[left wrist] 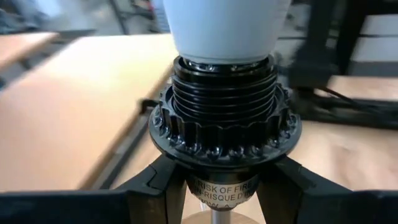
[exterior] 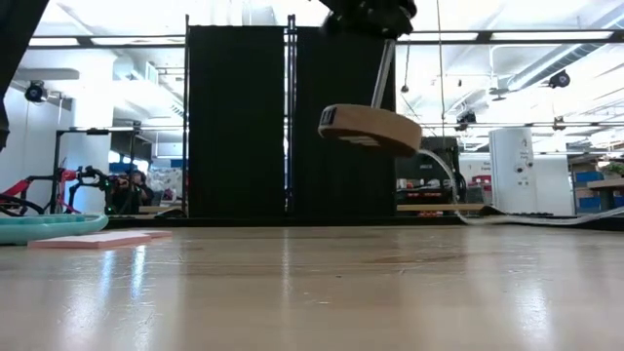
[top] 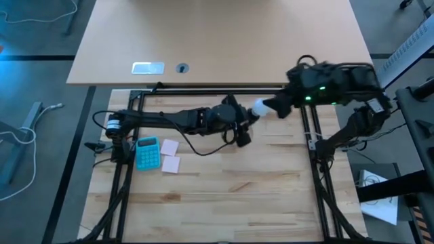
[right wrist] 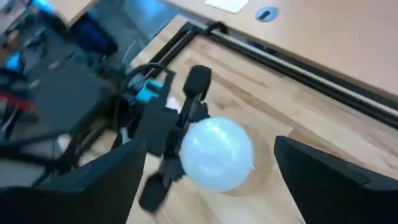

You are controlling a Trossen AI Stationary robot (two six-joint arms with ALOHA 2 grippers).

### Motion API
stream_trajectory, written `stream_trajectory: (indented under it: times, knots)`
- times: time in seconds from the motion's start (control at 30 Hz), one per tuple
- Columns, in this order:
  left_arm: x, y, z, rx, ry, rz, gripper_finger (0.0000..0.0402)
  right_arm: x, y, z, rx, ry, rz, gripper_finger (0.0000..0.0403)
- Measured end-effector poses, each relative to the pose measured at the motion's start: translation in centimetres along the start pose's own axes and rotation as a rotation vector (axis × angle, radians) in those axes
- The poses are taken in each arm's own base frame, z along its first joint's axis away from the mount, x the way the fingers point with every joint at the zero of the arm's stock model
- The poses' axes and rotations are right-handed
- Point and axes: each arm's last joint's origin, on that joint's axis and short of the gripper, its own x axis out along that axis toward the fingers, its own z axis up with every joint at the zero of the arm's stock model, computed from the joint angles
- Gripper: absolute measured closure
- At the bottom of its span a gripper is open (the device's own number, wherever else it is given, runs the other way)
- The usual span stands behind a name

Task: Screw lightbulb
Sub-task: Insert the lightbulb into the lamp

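Note:
The white lightbulb (left wrist: pixel 222 28) sits with its base in the black ribbed socket (left wrist: pixel 224 118). The socket's round wooden base (exterior: pixel 372 129) hangs tilted in the air in the low view. My left gripper (top: pixel 241 123) is shut on the socket near the table's far middle. My right gripper (right wrist: pixel 211 149) is open. Its fingers stand on either side of the bulb's round end (right wrist: pixel 216 154) with a gap on each side. In the high view the bulb (top: pixel 259 107) shows between the two grippers, with the right one (top: pixel 272 107) coming from the right. My left gripper pinches the socket's lower body (left wrist: pixel 224 186), below the ribbed collar, between its two fingers (left wrist: pixel 155 186). The socket and its wooden base (exterior: pixel 372 129) are lifted clear of the table, and the base is tilted.
A teal calculator (top: pixel 148 152) and pink sticky notes (top: pixel 169 156) lie at the table's left. Black frame rails (top: pixel 203 91) run along the far edge and both sides. A pale cable (exterior: pixel 507 216) trails off toward the right in the low view.

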Motion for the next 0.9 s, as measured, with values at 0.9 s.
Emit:
stream_trajectory:
  times: [0.9]
  knots:
    - [-0.5,-2.9,-2.0,-0.152,0.113,-0.987,0.0258,4.3,5.0,-2.2,-0.977,0.261,0.605,0.005]
